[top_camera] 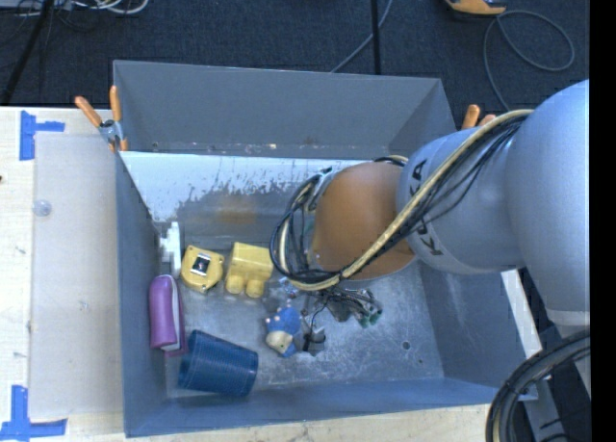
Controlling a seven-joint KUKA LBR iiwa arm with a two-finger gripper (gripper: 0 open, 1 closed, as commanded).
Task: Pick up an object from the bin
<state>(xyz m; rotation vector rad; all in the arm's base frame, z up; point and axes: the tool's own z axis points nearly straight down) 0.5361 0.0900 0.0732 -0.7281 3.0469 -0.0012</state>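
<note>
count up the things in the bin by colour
yellow: 2, a rounded case with a dark square on its face and a blocky piece
purple: 1, a tube
blue: 2, a dark cup on its side and a small toy
white: 1, a small piece by the left wall
total in sight: 6; the arm may hide more

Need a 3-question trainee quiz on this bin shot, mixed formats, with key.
1. True or false: the dark blue plastic cup lies on its side.
2. Which thing lies nearest the end effector? A) small blue toy with a tan tip B) purple plastic bottle C) small white piece
3. How many yellow things lie in the grey metal bin?
Key: 1 true. 2 A. 3 two: a yellow rounded case and a yellow plastic block, side by side.
</note>
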